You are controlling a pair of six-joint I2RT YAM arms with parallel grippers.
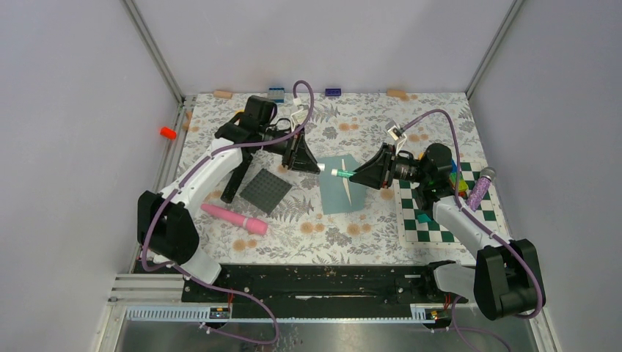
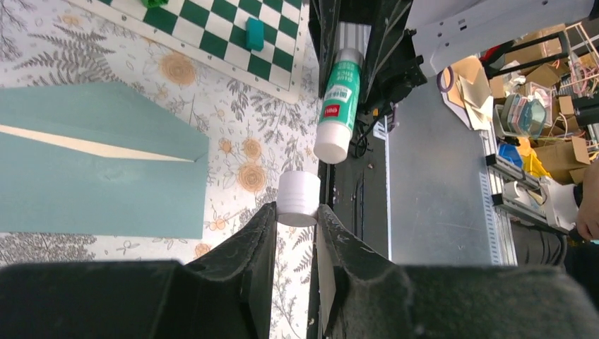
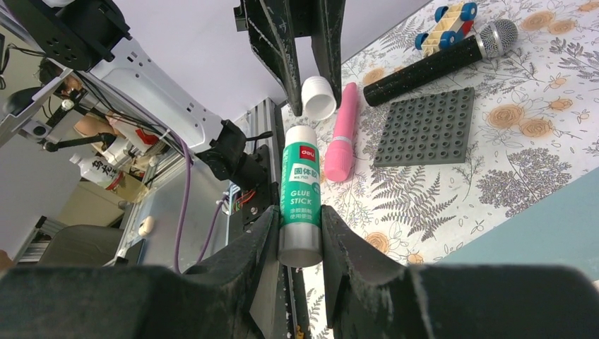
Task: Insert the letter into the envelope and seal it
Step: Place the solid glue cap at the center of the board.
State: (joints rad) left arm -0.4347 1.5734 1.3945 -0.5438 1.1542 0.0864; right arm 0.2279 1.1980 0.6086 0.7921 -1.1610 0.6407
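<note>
Floral table (image 1: 352, 235) | left hand (image 2: 297, 212) pinches cap (image 2: 297, 199); right hand (image 3: 298, 220) pinches glue stick (image 3: 301, 187) | envelope (image 1: 339, 196) beneath; mat (image 1: 265, 191) beside

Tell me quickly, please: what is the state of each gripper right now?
Left gripper: closed, holding the white cap, which is off the stick.
Right gripper: closed, holding the glue stick.
</note>
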